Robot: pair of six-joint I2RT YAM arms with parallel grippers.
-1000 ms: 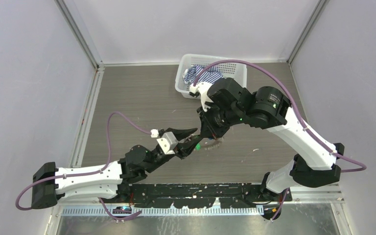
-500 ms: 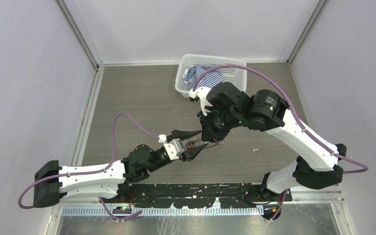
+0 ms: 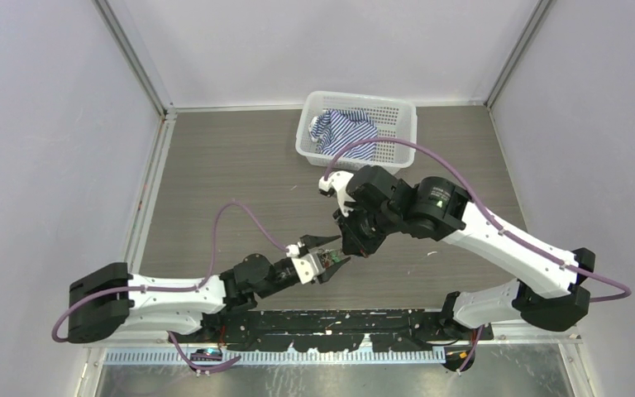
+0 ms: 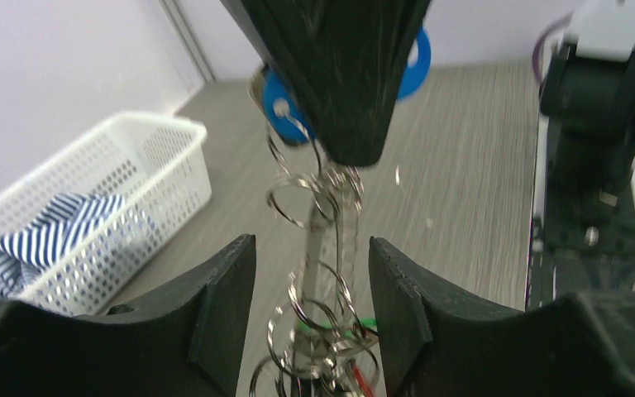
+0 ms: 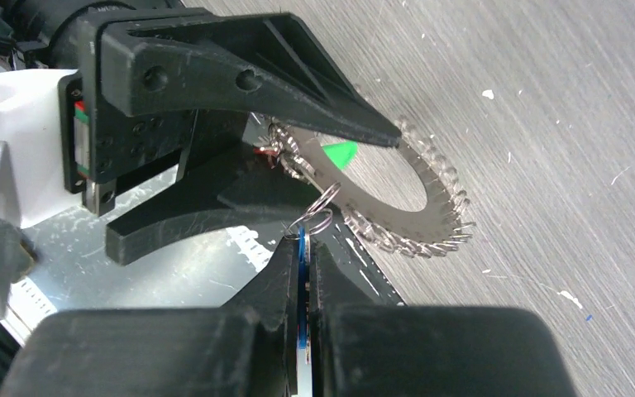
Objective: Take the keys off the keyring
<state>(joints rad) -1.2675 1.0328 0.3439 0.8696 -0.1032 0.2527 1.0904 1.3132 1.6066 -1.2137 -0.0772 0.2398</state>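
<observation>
The keyring (image 5: pixel 413 203), a toothed saw-blade-like hoop, hangs well above the table with small split rings (image 4: pixel 318 306) bunched on it. My right gripper (image 5: pixel 301 240) is shut on the blue-headed key (image 5: pixel 302 273), which also shows in the left wrist view (image 4: pixel 285 107), and holds the bunch up by it. My left gripper (image 4: pixel 312 248) is open, one finger on each side of the ring and its bunch, with a gap on both sides. A green head (image 5: pixel 341 153) and a red head (image 5: pixel 262 151) show among the rings. No black-headed key is in view.
A white plastic basket (image 3: pixel 397 141) with a striped blue-and-white cloth (image 3: pixel 343 128) stands at the back of the table; it also shows in the left wrist view (image 4: pixel 157 157). The black base rail (image 3: pixel 339 327) runs along the near edge.
My left arm has reached further right and lower, and its jaws now straddle the ring with a wider gap. My right gripper has moved slightly nearer, still holding the blue key.
</observation>
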